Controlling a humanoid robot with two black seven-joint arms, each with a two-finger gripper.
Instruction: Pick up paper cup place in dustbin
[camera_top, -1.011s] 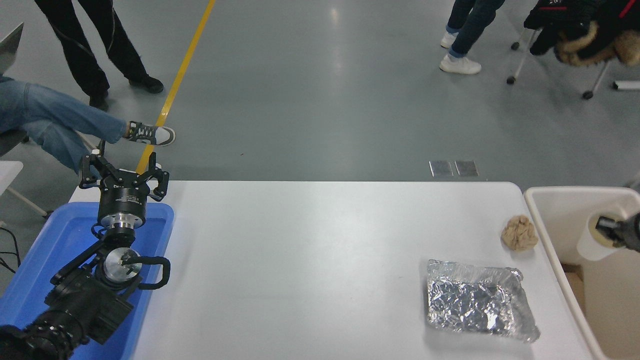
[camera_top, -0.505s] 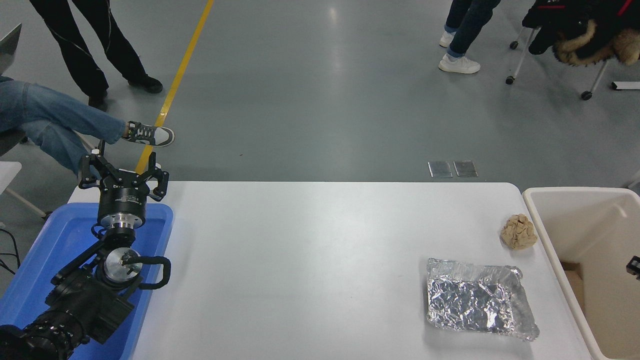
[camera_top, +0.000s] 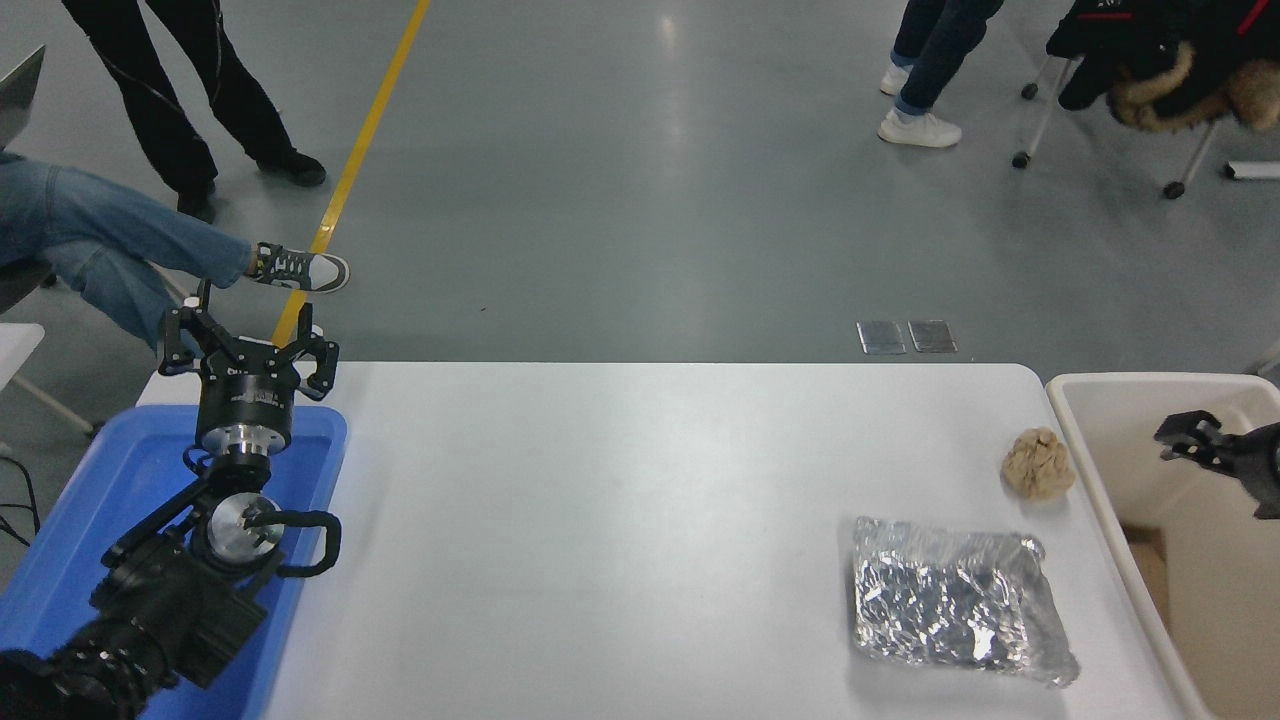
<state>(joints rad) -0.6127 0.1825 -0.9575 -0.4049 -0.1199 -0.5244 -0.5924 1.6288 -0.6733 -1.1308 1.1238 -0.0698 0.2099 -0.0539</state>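
The paper cup does not show in the head view. The dustbin (camera_top: 1120, 420), a cream-beige tub, stands off the table's right end, cut by the picture's edge. My right gripper (camera_top: 1188, 440) comes in from the right edge and hovers over the dustbin's inside, open and holding nothing. My left gripper (camera_top: 246, 345) is parked at the lower left above the blue tray (camera_top: 100, 500), with its fingers spread.
A crumpled brown paper ball (camera_top: 1039, 464) lies near the table's right end beside the dustbin. A crinkled silver foil tray (camera_top: 955, 598) lies at the front right. People's legs and a chair with a coat stand on the floor beyond the table.
One second ago my right gripper held the cup over the dustbin. It then drew back almost out of view. Now it is over the dustbin again without the cup.
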